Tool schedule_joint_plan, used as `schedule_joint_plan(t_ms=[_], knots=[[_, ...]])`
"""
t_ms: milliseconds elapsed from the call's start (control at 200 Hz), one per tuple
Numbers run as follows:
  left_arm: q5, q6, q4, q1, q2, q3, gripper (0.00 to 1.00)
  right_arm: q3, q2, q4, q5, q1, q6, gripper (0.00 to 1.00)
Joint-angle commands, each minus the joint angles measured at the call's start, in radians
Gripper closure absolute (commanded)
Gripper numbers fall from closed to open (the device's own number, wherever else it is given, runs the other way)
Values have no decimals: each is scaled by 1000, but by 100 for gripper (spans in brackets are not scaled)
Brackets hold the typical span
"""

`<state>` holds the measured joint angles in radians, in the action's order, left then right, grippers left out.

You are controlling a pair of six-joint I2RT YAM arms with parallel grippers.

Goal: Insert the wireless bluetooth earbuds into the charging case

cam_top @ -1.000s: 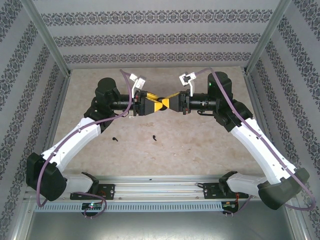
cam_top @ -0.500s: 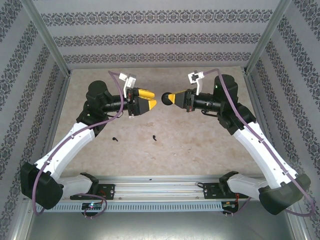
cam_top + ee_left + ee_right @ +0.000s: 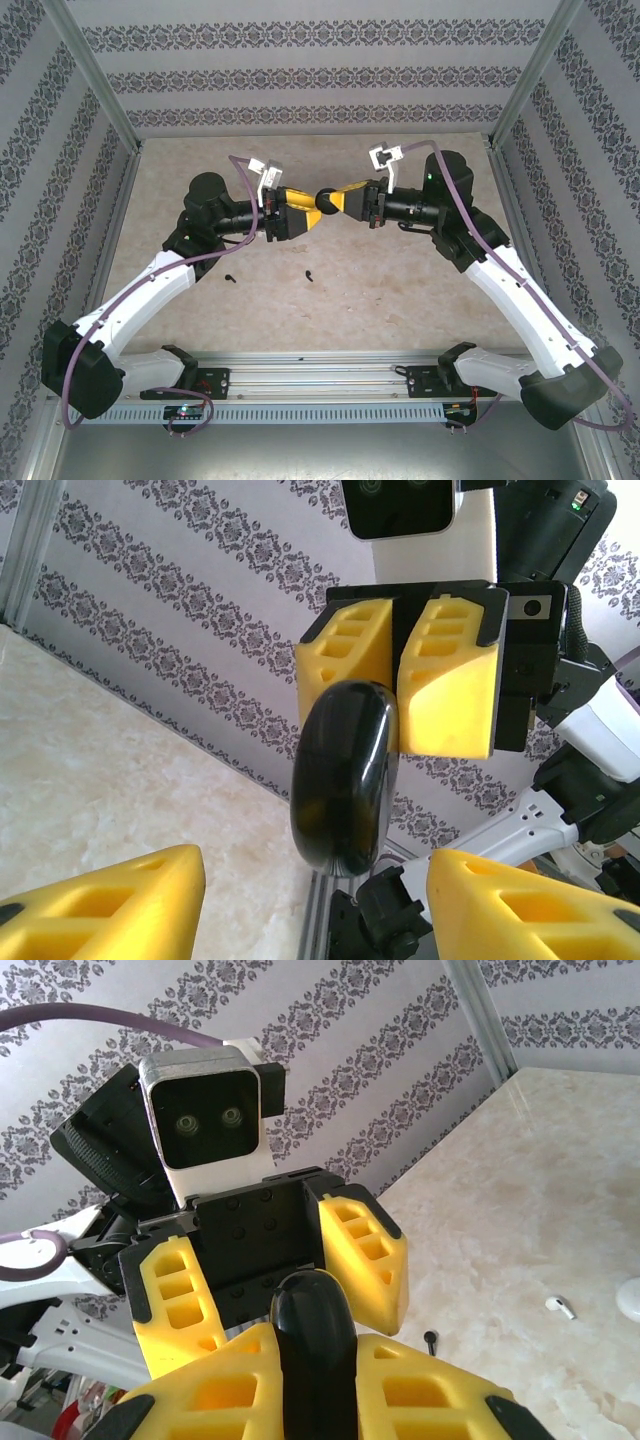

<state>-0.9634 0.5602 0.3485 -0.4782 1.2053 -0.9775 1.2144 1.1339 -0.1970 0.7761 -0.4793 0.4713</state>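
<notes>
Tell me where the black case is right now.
In the top view the black case hangs above the middle of the table, clamped in the right gripper, with the open left gripper facing it from the left.

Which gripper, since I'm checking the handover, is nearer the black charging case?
Right. The right gripper has its jaws shut on the black charging case; the left gripper faces it, jaws open on either side, apparently not touching.
</notes>
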Motion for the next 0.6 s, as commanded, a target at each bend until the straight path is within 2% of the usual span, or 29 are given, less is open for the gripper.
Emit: schedule_joint_plan(t_ms=[0, 205, 475, 595], knots=[[5, -35, 62, -14, 0, -4, 45, 15, 3, 22, 26, -15, -21, 86], [-7, -38, 68, -17, -1, 1, 57, 16, 6, 21, 28, -23, -26, 86], [-10, 7, 136, -19, 12, 12, 57, 19, 16, 16, 32, -33, -31, 86], [-30, 7, 138, -20, 24, 7, 67, 22, 18, 15, 29, -33, -30, 86]])
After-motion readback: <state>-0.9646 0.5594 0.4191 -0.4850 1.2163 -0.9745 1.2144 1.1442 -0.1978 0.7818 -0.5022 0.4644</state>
